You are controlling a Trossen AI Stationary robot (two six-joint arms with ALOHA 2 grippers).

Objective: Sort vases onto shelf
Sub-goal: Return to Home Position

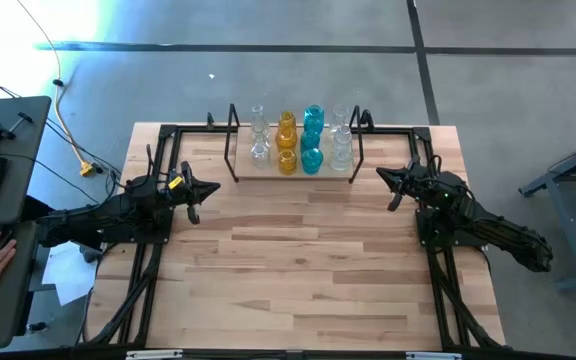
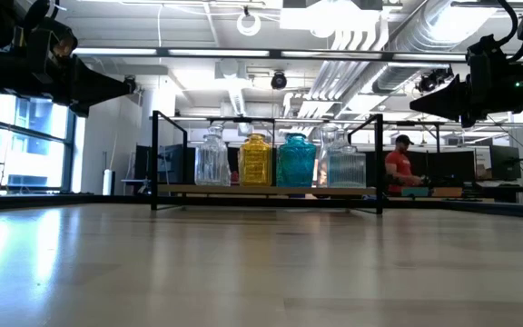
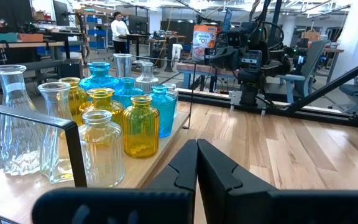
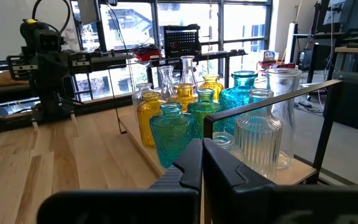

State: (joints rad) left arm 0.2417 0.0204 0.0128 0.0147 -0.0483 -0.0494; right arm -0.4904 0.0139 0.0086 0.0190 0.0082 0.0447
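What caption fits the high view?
Vases sorted by colour on the shelf, left gripper and right gripper empty on either side.

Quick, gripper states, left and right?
Left gripper: closed, empty, hovering left of the black-framed wooden shelf.
Right gripper: closed, empty, hovering right of it.

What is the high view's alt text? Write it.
Vases stand in clear, amber, teal and clear rows on the shelf at the far edge of the table. The left gripper and right gripper flank it, shut and empty.

No legible text, labels, brands or numbers anywhere.
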